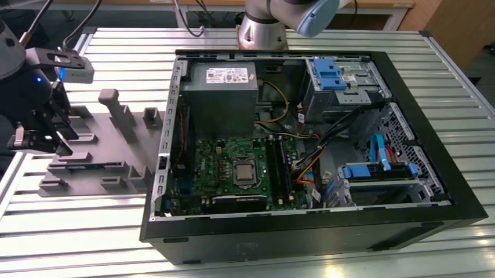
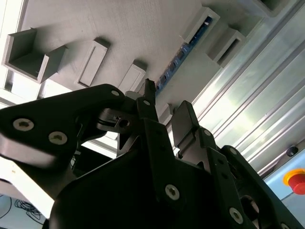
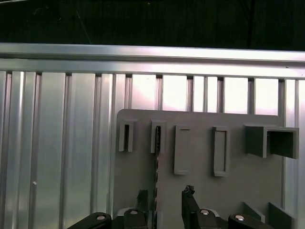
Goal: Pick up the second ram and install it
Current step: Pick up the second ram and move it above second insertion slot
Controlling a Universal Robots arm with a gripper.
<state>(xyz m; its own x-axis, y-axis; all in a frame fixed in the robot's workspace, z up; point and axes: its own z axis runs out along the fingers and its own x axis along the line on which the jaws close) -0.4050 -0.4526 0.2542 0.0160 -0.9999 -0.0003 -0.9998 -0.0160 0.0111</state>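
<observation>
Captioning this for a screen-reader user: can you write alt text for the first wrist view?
The open gripper hangs over a grey fixture plate, holding nothing, its fingertips in line with the second ram, a thin stick standing on edge between two small blocks. The plate lies on a ribbed metal table.

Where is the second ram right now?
The second ram stands on edge in a slot of the grey fixture, at the exterior view's left of the computer case, with the open gripper poised over it.
</observation>
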